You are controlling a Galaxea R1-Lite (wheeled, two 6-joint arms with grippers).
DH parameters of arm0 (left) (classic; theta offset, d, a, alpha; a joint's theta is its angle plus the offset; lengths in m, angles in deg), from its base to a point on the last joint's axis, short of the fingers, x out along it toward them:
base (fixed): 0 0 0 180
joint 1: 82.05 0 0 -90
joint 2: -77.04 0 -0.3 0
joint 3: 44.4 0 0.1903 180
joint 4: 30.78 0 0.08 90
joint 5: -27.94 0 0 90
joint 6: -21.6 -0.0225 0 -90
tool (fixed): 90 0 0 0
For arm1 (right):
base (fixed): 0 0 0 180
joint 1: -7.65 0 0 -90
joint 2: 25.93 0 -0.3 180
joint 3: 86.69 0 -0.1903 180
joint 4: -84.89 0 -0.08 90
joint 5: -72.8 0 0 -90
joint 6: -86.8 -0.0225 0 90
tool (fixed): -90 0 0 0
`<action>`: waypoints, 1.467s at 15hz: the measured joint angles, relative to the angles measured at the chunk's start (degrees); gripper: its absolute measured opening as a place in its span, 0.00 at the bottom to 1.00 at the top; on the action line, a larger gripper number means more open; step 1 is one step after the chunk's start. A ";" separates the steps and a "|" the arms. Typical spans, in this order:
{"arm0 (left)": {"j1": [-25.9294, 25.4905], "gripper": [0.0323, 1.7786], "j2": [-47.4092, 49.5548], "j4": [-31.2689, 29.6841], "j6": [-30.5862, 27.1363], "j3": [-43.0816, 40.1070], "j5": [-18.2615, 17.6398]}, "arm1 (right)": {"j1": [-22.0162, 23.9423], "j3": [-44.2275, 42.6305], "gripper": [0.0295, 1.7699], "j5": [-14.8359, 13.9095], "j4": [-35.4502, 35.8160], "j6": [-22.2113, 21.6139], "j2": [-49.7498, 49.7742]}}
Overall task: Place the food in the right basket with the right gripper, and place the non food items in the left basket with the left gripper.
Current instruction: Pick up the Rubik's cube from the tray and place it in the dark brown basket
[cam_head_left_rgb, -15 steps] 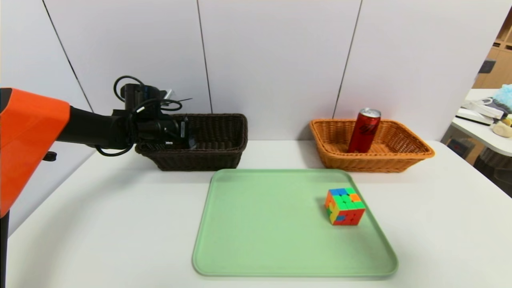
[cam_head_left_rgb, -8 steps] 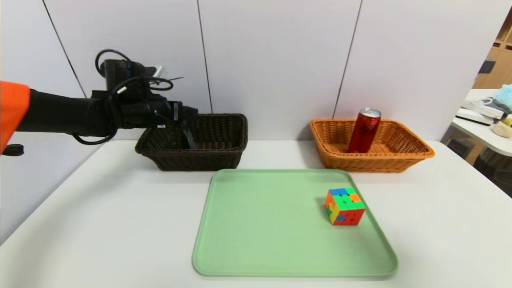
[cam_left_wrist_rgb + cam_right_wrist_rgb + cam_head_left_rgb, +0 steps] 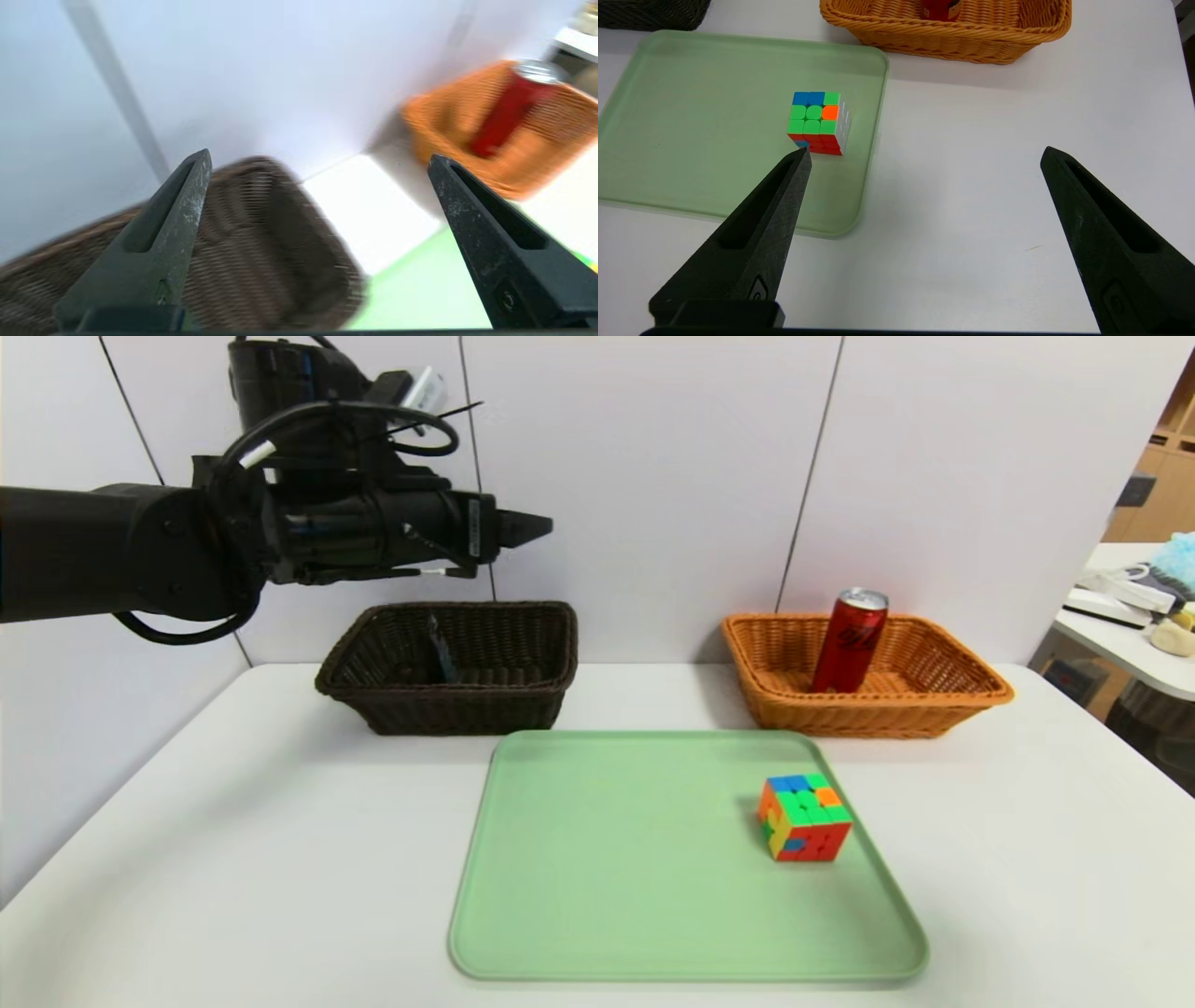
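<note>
Left gripper (image 3: 523,527): upper left of the head view, above the left basket (image 3: 523,705); its pointed black fingers stand wide apart and hold nothing.
Left basket: deep, dark brown wicker; the black tube (image 3: 441,658) leans inside it.
Puzzle cube (image 3: 805,818): hard plastic, lower right on the smooth green tray (image 3: 560,896); I judge it is the item left.
Red can (image 3: 850,641): slim metal, upright in the orange-tan right basket (image 3: 952,705).
Right gripper (image 3: 924,158): spread open, empty, over the white table (image 3: 971,210).
</note>
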 joint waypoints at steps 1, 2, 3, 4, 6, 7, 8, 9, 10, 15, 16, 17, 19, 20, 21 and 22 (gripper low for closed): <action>2.95 0.93 0.57 0.61 0.06 -0.13 0.01 | 0.00 0.11 0.96 0.00 0.00 -0.05 0.16; 5.56 0.93 0.93 0.69 0.20 -0.30 -0.07 | 0.00 0.22 0.96 -0.06 0.02 -0.06 0.38; 7.85 0.93 1.12 0.50 0.22 -0.72 -0.62 | -0.02 0.39 0.96 -0.06 -0.05 -0.09 0.60; 9.79 0.94 1.12 0.02 0.11 -1.65 -2.43 | -0.02 0.49 0.96 -0.11 -0.09 -0.06 0.84; 11.39 0.94 0.90 -0.99 -0.11 -4.52 -7.74 | -0.05 0.55 0.96 -0.09 -0.09 -0.09 1.10; 11.76 0.94 0.79 -1.63 -0.18 -6.50 -10.61 | -0.05 0.57 0.96 -0.09 -0.06 -0.09 1.21; 12.15 0.94 0.68 -3.25 -0.30 -8.87 -13.45 | -0.05 0.57 0.96 -0.09 -0.06 -0.09 1.26; 12.46 0.94 0.49 -5.44 -0.66 -11.80 -15.90 | -0.05 0.60 0.96 -0.11 -0.09 -0.09 1.29; 12.68 0.95 -0.06 -8.44 -1.29 -14.88 -18.26 | -0.05 0.60 0.96 -0.09 -0.09 -0.09 1.29; 14.25 0.95 -6.40 -26.03 -3.55 -25.44 -28.64 | 0.00 0.83 0.96 -0.33 -0.16 -0.57 1.37; 15.13 0.95 -7.39 -26.60 -3.52 -26.15 -28.72 | 0.00 0.85 0.96 -0.35 -0.13 -1.21 1.38; 16.01 0.95 -8.39 -26.82 -3.36 -26.37 -28.75 | 0.01 0.85 0.96 -0.35 -0.09 -1.50 1.43; 17.66 0.95 -9.96 -26.90 -3.33 -26.40 -28.92 | 0.01 0.96 0.96 -0.41 -0.17 -1.73 1.56; 18.49 0.95 -10.67 -26.93 -3.25 -26.40 -29.16 | 0.04 0.99 0.96 -0.44 -0.16 -2.06 1.60; 19.10 0.95 -11.25 -26.90 -3.24 -26.38 -29.29 | 0.04 1.01 0.96 -0.44 -0.16 -2.27 1.67; 19.48 0.95 -11.78 -26.93 -3.24 -26.27 -29.32 | 0.04 1.01 0.96 -0.44 -0.16 -2.33 1.78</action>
